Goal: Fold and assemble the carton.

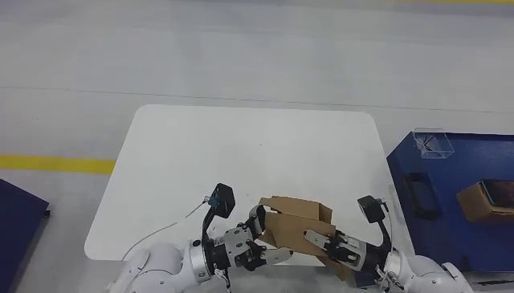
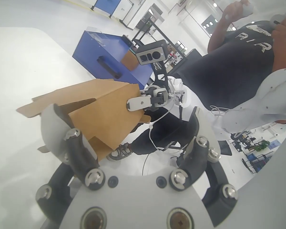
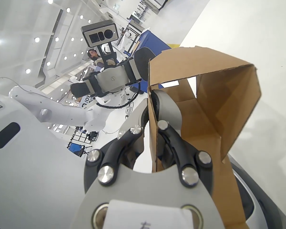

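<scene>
A brown cardboard carton [image 1: 295, 222], partly unfolded with loose flaps, hangs over the near edge of the white table [image 1: 241, 156] between my two arms. My right gripper [image 3: 153, 101] is shut on one carton wall [image 3: 205, 110], one finger inside and one outside; it also shows on the carton's corner [image 2: 134, 102]. My left gripper [image 2: 124, 114] is open wide. Its pale finger [image 2: 53, 120] rests against the carton's side [image 2: 104, 113], and its dark finger [image 2: 196, 122] stands well away from it. From above, the left gripper [image 1: 261, 249] and right gripper [image 1: 323, 249] flank the carton.
A blue cart [image 1: 450, 189] stands right of the table, carrying a clear plastic box [image 1: 430, 142] and a small brown box [image 1: 486, 199]. The table stretches away bare beyond the carton. A yellow line [image 1: 56, 164] runs along the floor on the left.
</scene>
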